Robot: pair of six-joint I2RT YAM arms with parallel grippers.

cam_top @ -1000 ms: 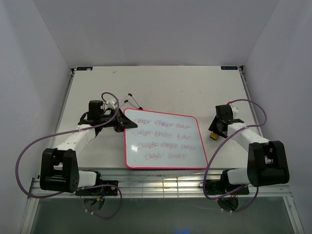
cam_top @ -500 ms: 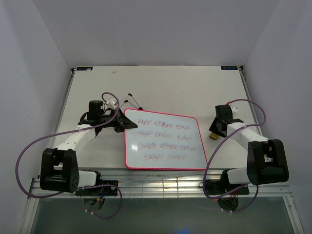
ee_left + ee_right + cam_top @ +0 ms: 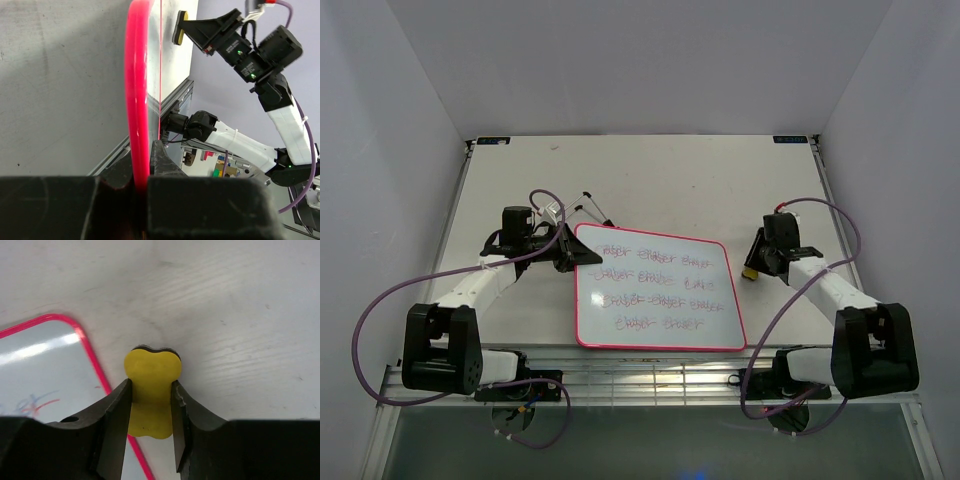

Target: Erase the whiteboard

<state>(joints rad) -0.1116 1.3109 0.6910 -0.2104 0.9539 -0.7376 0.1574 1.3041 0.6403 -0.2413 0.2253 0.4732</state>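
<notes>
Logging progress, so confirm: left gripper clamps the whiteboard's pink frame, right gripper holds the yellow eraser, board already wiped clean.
Not clean: the top view shows four lines of writing on the whiteboard. The left gripper does clamp its frame, and the right gripper is shut on the yellow eraser.

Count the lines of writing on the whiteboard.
4, stacked down the whiteboard: top line by the far edge, second and third across the middle, fourth, shorter, by the near edge.

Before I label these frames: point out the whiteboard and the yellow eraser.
whiteboard (image 3: 660,337): top view, bare white strip near its bottom edge.
yellow eraser (image 3: 151,372): right wrist view, middle of its yellow face.
</notes>
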